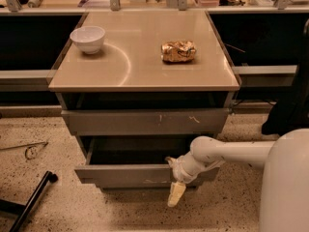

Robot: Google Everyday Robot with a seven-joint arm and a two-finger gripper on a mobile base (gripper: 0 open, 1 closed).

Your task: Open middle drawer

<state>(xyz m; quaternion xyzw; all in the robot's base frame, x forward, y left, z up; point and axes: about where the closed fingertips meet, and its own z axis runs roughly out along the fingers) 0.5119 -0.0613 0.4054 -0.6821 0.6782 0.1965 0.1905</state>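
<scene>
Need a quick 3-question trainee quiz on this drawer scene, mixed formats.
1. Fill in: on the cabinet top, apart from the white bowl, lies a crumpled ____ packet.
2. True or false: the middle drawer is shut flush with the cabinet.
3. The pincer is at: A) the bowl B) the middle drawer's front C) the cabinet top.
Key: 1 golden; 2 false, it stands pulled out; 3 B.

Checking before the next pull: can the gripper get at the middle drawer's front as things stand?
Probably yes. The gripper sits right at the front panel of the middle drawer, right of centre, with nothing visible between them.
</scene>
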